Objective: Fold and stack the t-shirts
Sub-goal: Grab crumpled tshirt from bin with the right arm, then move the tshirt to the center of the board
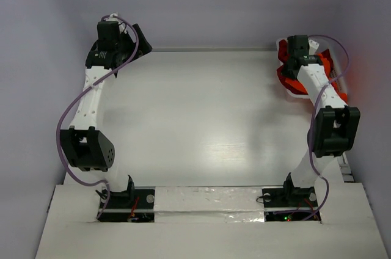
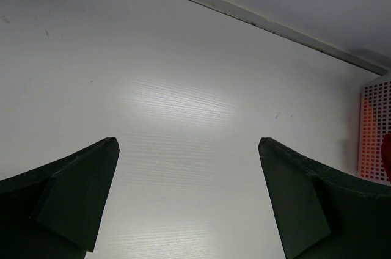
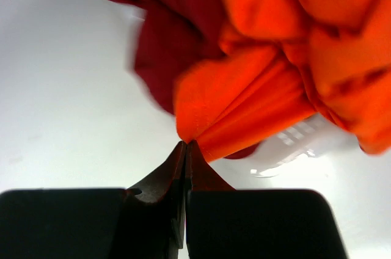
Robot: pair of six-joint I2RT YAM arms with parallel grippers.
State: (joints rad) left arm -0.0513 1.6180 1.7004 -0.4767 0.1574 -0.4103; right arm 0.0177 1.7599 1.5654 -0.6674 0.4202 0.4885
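Tightly, right jaws pinch a creased orange t-shirt [image 3: 244, 112] beside a dark red t-shirt [image 3: 165, 51]; left jaws gape.

Bright, diffuse overhead light; motion blur in one wrist view
In the top view the table [image 1: 201, 106] carried a soft glare patch near its front centre, and shadows were weak and diffuse. The left wrist view was sharp on the table, with a broad bright streak at mid-frame; the fingers [image 2: 67, 204] were dark and showed little detail. In the right wrist view the dark red t-shirt [image 3: 165, 45] and the orange t-shirt [image 3: 256, 100] were smeared at their edges, and the basket [image 3: 296, 140] behind them was overexposed
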